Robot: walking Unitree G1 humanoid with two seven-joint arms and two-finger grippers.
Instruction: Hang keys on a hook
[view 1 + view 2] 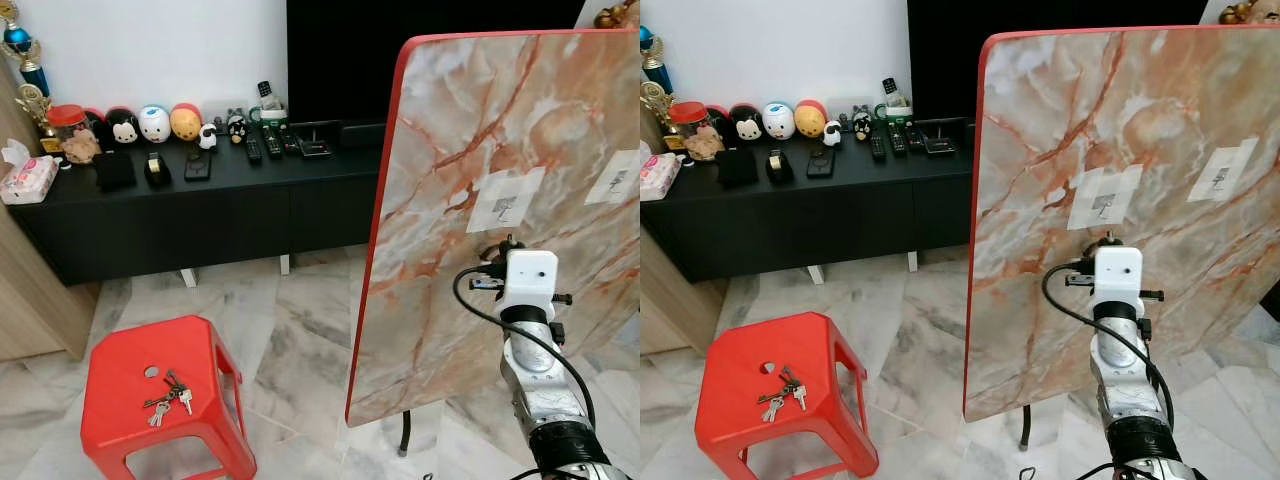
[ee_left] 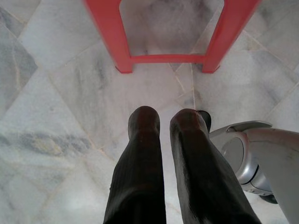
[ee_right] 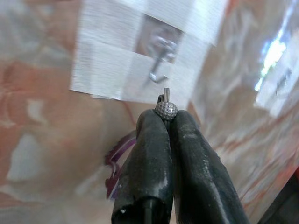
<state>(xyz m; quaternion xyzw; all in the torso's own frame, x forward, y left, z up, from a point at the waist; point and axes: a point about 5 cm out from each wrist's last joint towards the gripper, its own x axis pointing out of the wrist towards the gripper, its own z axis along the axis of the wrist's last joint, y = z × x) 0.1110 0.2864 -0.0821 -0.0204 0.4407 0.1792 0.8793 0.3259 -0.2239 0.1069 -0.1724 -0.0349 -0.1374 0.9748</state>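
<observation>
Floor: pale marble tiles [image 1: 300,340] with grey veins.
Cabinet: a long black low cabinet [image 1: 200,215] against the white wall, carrying round toy figures [image 1: 155,123], remotes [image 1: 270,140] and a tissue pack [image 1: 25,180].
Board: a marble-patterned tabletop [image 1: 480,200] with a red edge, stood upright on the right, with two hooks taped on.
Keys: a bunch of keys [image 1: 168,398] lies on the red stool [image 1: 160,400], well apart from the board.
Right gripper [image 3: 166,114]: raised just below the nearer hook [image 3: 159,70], fingers closed, pinching a small knobbly metal ball [image 3: 166,110]; the wrist view alone reveals it.
Left gripper [image 2: 163,126]: hangs over the floor near the stool's legs, fingers nearly together, empty.
</observation>
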